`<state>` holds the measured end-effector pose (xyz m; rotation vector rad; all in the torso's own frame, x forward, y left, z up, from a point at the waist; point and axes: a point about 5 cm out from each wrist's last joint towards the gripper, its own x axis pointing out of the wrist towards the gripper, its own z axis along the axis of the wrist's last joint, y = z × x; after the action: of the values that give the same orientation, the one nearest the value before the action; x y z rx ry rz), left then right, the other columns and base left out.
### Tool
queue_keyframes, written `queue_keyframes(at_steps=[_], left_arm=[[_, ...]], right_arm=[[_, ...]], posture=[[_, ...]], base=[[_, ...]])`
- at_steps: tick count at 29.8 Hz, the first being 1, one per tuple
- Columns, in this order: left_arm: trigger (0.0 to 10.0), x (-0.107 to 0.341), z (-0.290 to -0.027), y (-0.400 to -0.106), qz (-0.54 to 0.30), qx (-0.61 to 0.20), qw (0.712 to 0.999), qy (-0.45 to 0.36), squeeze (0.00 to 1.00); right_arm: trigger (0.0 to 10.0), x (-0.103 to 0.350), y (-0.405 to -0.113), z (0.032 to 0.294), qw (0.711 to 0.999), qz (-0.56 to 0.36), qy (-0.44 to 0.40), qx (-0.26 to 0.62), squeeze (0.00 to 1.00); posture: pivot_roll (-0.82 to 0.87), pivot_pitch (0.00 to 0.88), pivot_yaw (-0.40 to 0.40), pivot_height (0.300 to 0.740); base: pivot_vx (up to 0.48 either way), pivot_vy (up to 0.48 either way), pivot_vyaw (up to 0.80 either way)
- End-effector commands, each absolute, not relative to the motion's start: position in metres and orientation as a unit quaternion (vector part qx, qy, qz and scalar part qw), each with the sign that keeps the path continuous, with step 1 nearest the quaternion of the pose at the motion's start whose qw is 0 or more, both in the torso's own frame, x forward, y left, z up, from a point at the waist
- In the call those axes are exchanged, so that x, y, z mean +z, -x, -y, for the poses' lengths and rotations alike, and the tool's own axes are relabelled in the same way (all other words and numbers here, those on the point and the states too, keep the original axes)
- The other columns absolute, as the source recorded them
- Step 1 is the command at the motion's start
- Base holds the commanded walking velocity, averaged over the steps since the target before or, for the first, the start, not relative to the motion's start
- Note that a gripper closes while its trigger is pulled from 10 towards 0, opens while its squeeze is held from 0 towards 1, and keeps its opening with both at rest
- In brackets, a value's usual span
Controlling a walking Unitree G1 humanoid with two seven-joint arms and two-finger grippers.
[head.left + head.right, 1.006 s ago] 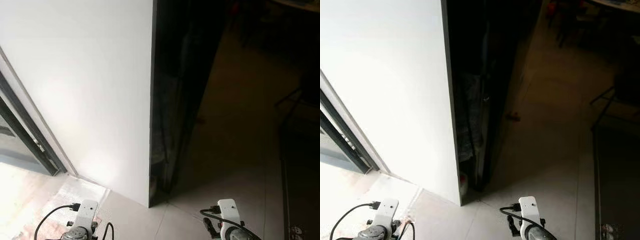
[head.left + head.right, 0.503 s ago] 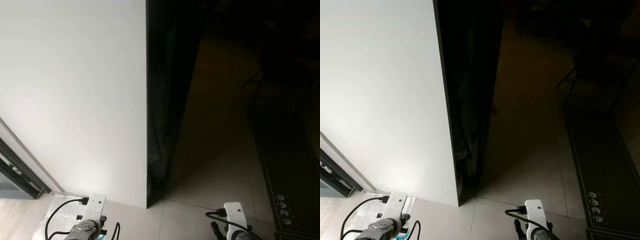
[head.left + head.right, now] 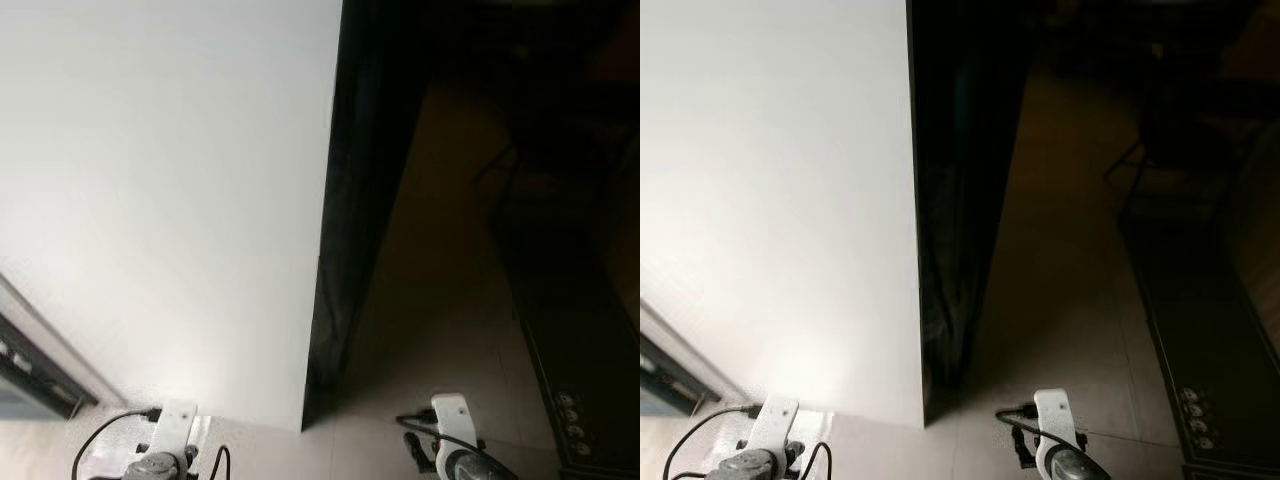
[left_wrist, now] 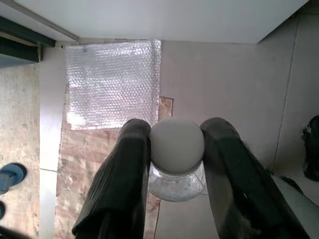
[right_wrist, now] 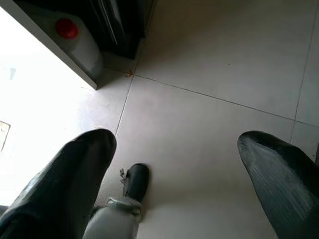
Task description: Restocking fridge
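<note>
My left gripper [image 4: 175, 128] is shut on a clear bottle with a round white cap [image 4: 177, 147], held low above the floor. My right gripper [image 5: 177, 144] hangs open over pale floor tiles with nothing between its fingers. Straight ahead stands a tall white fridge panel [image 3: 160, 200], with a dark, unlit opening [image 3: 365, 190] along its right edge. At the foot of that opening stands a white jug with a red cap [image 5: 75, 37]. Both wrists show at the bottom of the head views, left [image 3: 168, 440] and right [image 3: 455, 445].
A sheet of bubble wrap [image 4: 112, 82] lies on the floor below the white panel. A dark sliding-door track [image 3: 35, 375] runs at the far left. A dark patterned mat [image 3: 580, 390] lies on the tiles at the right. My own foot [image 5: 134, 181] is under the right gripper.
The whole picture has shifted, so the camera has moved: the white panel's edge now sits further right and nearer. Both arms have moved too.
</note>
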<state>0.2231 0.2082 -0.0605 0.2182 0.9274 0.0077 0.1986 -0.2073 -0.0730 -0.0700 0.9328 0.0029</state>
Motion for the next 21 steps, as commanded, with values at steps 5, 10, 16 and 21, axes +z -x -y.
queue_keyframes(at_steps=[5, 10, 16, 21], left_arm=[[10.0, -0.0609, -0.2106, -0.2216, -0.447, 0.001, 0.888, -0.110, 0.00], [10.0, -0.0609, -0.2109, -0.2214, -0.447, 0.001, 0.888, -0.110, 0.00], [10.0, -0.0609, -0.2108, -0.2215, -0.447, 0.001, 0.888, -0.110, 0.00], [10.0, -0.0609, -0.2108, -0.2214, -0.447, 0.001, 0.888, -0.110, 0.00]], right_arm=[[10.0, -0.0746, -0.1969, 0.2038, 0.891, -0.452, 0.027, 0.000, 0.00], [10.0, -0.0746, -0.1970, 0.2036, 0.892, -0.452, 0.027, 0.000, 0.00], [10.0, -0.0746, -0.1970, 0.2037, 0.892, -0.452, 0.027, 0.000, 0.00], [10.0, -0.0746, -0.1970, 0.2036, 0.892, -0.452, 0.027, 0.000, 0.00]], posture=[[-0.06, 0.015, -0.022, 0.740], [-0.06, 0.015, -0.022, 0.740], [-0.06, 0.015, -0.022, 0.740], [-0.06, 0.015, -0.022, 0.740]], base=[[0.000, 0.000, 0.00], [0.000, 0.000, 0.00], [0.000, 0.000, 0.00], [0.000, 0.000, 0.00]])
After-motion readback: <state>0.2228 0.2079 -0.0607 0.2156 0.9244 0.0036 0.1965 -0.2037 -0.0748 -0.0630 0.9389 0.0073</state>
